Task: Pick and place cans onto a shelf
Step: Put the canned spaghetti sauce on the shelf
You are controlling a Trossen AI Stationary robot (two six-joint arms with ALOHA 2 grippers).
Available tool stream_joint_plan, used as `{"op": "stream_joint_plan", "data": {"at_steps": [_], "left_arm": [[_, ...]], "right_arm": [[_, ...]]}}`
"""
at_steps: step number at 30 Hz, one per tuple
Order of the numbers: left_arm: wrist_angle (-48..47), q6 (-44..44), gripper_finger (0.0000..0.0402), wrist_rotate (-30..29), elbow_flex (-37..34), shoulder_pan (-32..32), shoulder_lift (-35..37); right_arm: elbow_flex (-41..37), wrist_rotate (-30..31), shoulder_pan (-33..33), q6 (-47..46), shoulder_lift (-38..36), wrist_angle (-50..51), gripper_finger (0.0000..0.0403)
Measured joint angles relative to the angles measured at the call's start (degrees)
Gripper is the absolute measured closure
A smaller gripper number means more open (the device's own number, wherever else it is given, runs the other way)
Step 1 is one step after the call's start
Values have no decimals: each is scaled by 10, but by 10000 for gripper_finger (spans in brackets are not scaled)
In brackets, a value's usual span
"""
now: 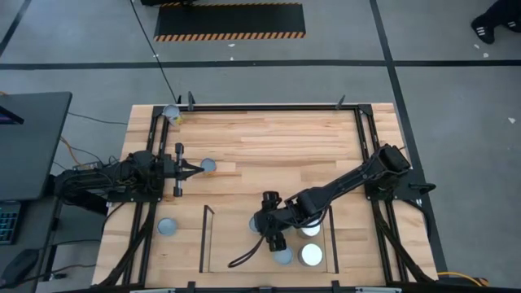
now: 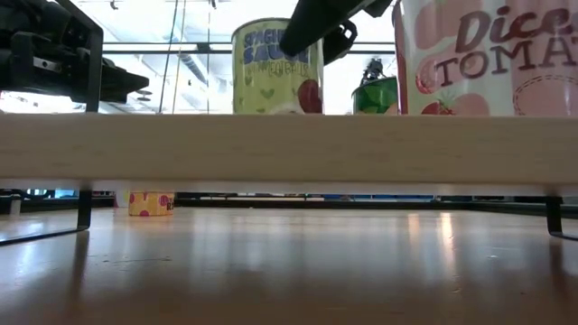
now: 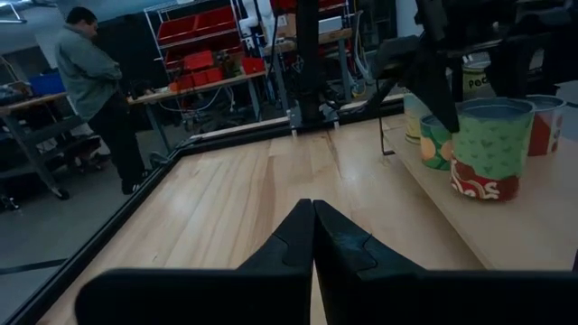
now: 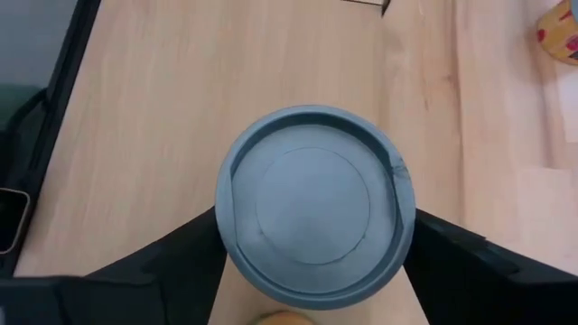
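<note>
- The right gripper (image 1: 271,234) reaches over the shelf (image 1: 205,240) at the counter's near edge, its jaws spread around a grey-topped can (image 4: 314,206), one finger on each side; whether they press it cannot be told.
- Other cans stand on the shelf just beside it, one with a white top (image 1: 311,255).
- The left gripper (image 1: 194,169) waits near the counter's left edge, jaws pressed together, pointing at a can (image 1: 208,165).
- One can (image 1: 167,227) stands left of the shelf; another (image 1: 172,113) lies at the far left corner.
</note>
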State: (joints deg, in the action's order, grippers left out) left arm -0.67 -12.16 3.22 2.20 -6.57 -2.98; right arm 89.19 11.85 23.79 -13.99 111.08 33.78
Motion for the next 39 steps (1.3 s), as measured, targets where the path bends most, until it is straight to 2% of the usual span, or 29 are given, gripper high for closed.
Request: {"op": "stream_joint_plan", "data": {"at_steps": [9, 14, 20, 32, 39], "left_arm": [[0, 0, 390, 0, 0, 0, 0], [0, 0, 390, 0, 0, 0, 0], [0, 0, 390, 0, 0, 0, 0], [0, 0, 390, 0, 0, 0, 0], [0, 0, 390, 0, 0, 0, 0]], "right_arm": [[-1, -10, -1, -13, 7, -6, 92], [-1, 13, -2, -13, 7, -11, 92], [-1, 8, -7, -13, 7, -8, 90], [-1, 0, -6, -24, 7, -9, 57], [-1, 0, 0, -24, -1, -14, 50]]}}
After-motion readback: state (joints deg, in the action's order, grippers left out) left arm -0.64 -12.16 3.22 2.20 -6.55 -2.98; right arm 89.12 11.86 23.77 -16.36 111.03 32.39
